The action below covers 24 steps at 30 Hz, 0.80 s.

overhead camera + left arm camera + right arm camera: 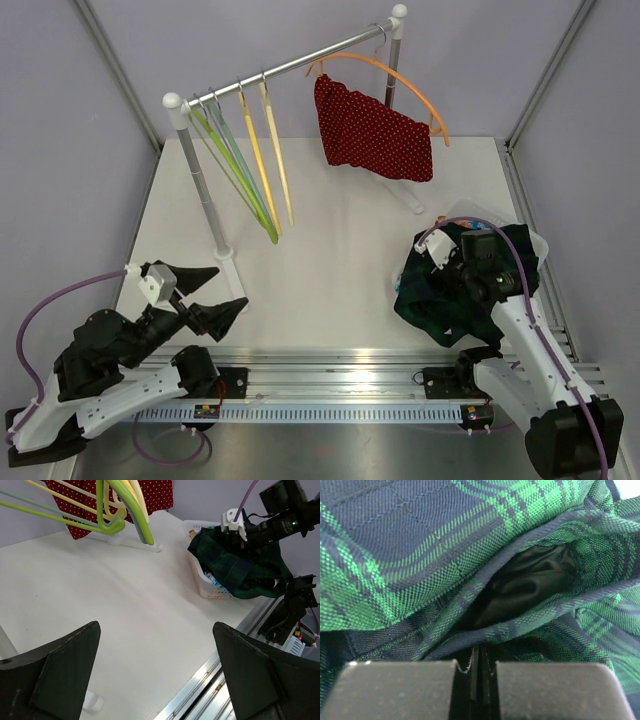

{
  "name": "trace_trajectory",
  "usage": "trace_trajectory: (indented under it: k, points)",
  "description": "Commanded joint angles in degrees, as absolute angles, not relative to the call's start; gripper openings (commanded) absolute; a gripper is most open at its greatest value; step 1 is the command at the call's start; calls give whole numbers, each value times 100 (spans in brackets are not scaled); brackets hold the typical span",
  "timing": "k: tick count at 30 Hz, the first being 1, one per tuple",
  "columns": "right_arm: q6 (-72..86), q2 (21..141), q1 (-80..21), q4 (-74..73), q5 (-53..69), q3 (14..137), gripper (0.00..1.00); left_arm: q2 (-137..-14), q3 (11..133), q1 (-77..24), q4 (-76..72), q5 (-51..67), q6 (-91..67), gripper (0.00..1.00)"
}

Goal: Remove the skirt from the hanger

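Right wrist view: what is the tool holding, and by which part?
The right tool pinches the green plaid skirt by a thin fold of cloth beside its opening.

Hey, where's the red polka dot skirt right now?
In the top view the red skirt hangs on the orange hanger near the right end of the rail, at the far side of the table, right of the empty hangers.

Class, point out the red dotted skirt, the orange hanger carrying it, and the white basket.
red dotted skirt [372,130], top view, middle of cloth.
orange hanger [407,82], top view, curved arm above skirt.
white basket [204,581], left wrist view, near wall.
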<state>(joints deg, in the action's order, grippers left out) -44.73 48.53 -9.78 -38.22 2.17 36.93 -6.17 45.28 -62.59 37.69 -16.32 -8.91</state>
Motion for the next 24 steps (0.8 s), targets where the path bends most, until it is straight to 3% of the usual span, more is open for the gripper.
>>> trace_trajectory:
  k: [1, 3, 5, 6, 7, 10, 11, 14, 20, 24]
  points:
    - [-4491, 5072, -791, -4130, 868, 3803, 0, -519, 4465, -6249, 3507, -1564, -861, 99]
    - [-4526, 4914, -773, -4481, 914, 4268, 5, -501, 4439, -6249, 3498, -1573, -923, 99]
    - [-4570, 4755, -773, -4981, 870, 4726, 21, -501, 4377, -6240, 3419, -1582, -1001, 99]
    - [-4570, 4746, -773, -5201, 861, 5311, 31, -501, 4360, -6240, 3402, -1582, -1037, 99]
    - [-4562, 4763, -765, -5621, 879, 5622, 56, -501, 4342, -6249, 3349, -1591, -1098, 99]
    - [-4492, 4939, -765, -6308, 1037, 6844, 86, -554, 4272, -6240, 3279, -1617, -1169, 99]
    - [-4465, 5018, -765, -6432, 1098, 7108, 91, -571, 4254, -6240, 3252, -1626, -1195, 99]
    - [-4228, 5448, -773, -6557, 1379, 7917, 99, -668, 4254, -6249, 3226, -1661, -1239, 99]
    - [-2244, 6897, -765, -5319, 1749, 9200, 100, -791, 4298, -6249, 3225, -1749, -1450, 99]
    - [-1100, 8204, -624, -4589, 2527, 10848, 99, -791, 4254, -6249, 3217, -1828, -1626, 99]
